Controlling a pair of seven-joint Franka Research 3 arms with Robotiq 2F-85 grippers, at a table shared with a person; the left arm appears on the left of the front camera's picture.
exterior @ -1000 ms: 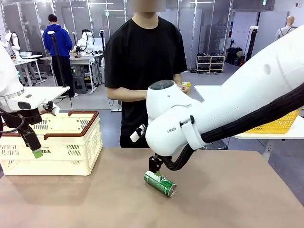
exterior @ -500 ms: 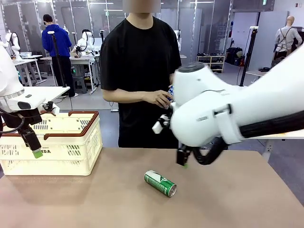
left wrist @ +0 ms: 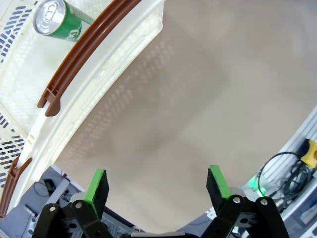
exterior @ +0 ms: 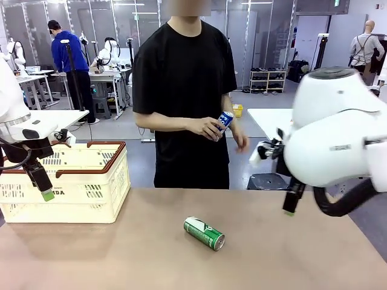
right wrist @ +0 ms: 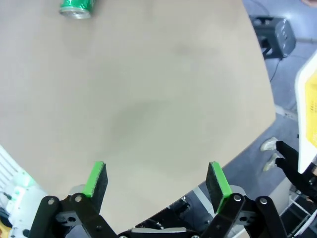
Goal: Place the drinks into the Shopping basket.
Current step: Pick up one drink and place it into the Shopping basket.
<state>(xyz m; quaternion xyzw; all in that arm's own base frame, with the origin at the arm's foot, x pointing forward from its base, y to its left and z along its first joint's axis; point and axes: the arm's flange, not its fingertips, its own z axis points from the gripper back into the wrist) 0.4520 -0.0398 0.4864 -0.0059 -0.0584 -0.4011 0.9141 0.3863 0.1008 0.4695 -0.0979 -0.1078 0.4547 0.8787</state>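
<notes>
In the front view the left arm's dark wrist stands in front of the cream-white slotted plastic shopping basket with its brown-red rim. It covers part of the print on the basket's side. The basket's left end is cut off by the picture's edge, and its wall hides the inside from this side. The left wrist view looks past the rim to a green metal can inside the basket, silver top toward the camera, its body partly behind the brown handle. The left end effector hangs at the edge of the tan tabletop, just beside the basket, fingers spread wide with nothing between them. The right arm's bulky white link covers most of its wrist in the front view, leaving one dark green-tipped finger in sight at the tabletop's right side. The right wrist view shows the right end effector wide open and empty over bare tabletop. A second green can lies on its side near the tabletop's middle, well apart from both end effectors and the basket. Its white markings are too small to read, and the right wrist view cuts it off at the top edge. Beyond the far edge a person in a black T-shirt holds a blue metal can with white lettering in one hand, fingers covering its lower part. The other hand is blurred.
</notes>
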